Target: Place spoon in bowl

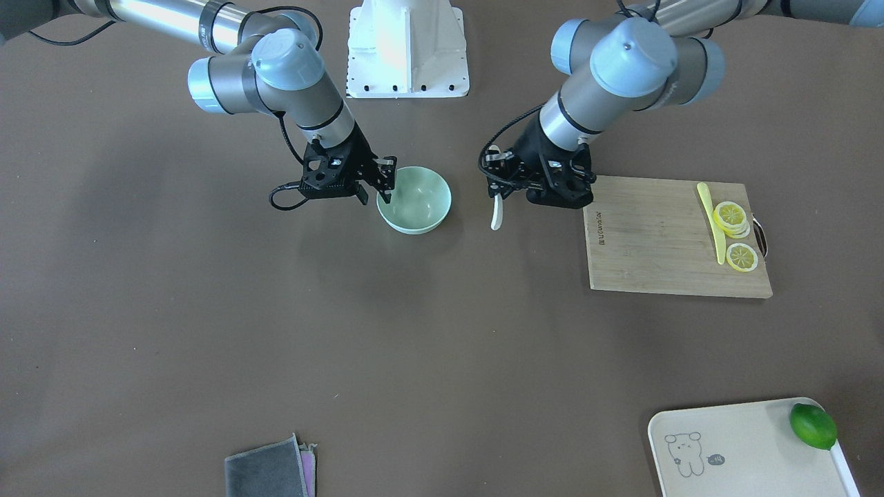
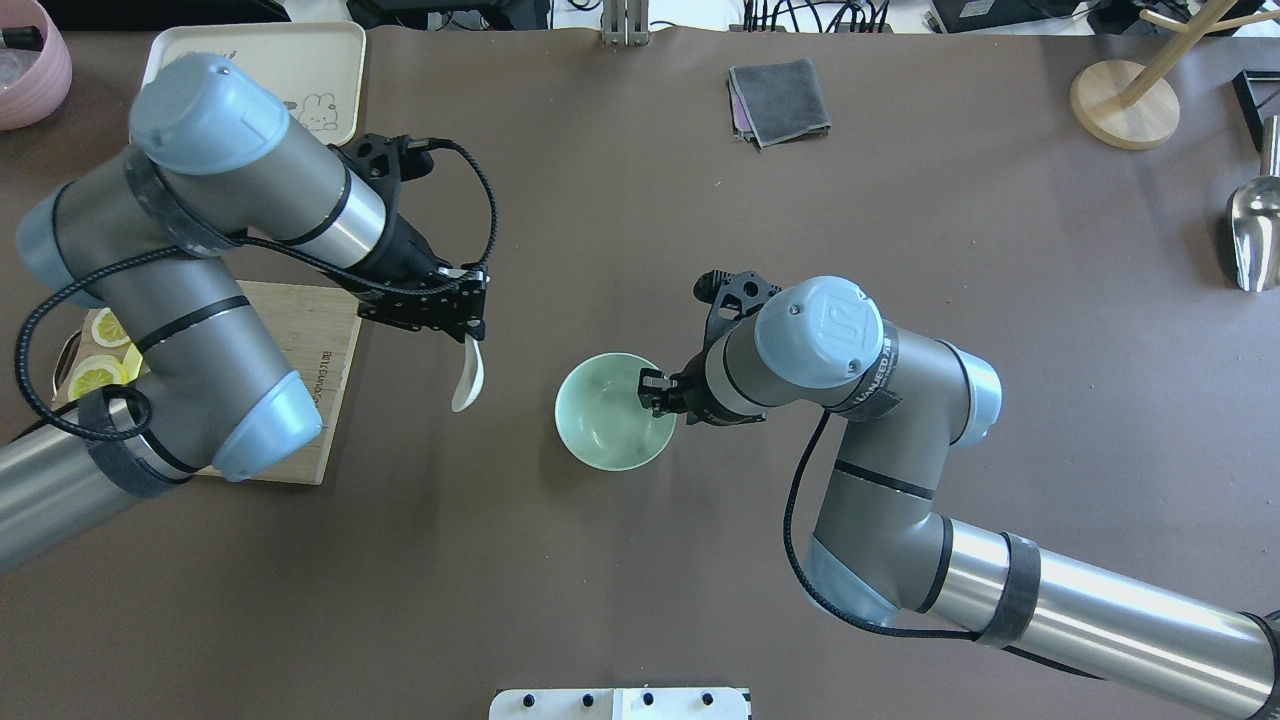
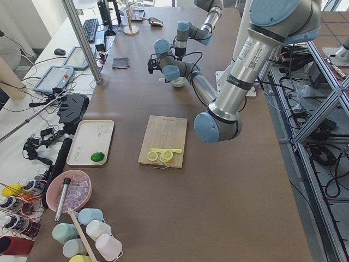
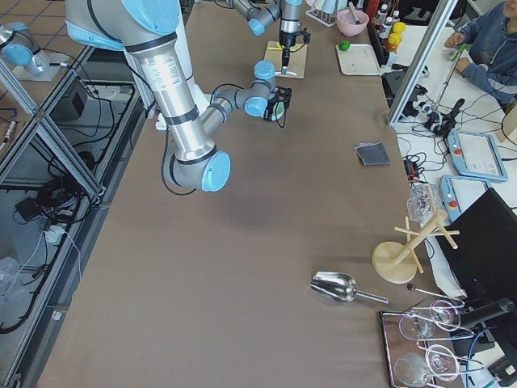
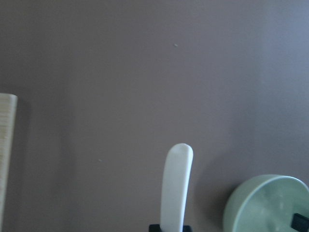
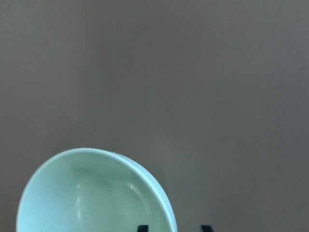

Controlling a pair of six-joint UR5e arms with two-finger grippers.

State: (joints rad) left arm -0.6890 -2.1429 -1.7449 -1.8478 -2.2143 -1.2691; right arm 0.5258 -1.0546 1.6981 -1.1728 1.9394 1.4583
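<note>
Left pincer [image 2: 468, 330] is clamped on the middle of the white spoon [image 2: 467, 376]. The spoon juts out over the bare table [image 2: 640, 200], between cutting board [image 2: 305, 335] and green bowl [image 2: 600, 425], outside the bowl. Right pincer [image 2: 652, 392] sits at the bowl's rim, fingers narrowly apart and straddling it, with a gap on the outer side.

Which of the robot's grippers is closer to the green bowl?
The right gripper: it straddles the rim of the bowl. The left gripper hangs off to the bowl's side, clear of it, holding the spoon.
</note>
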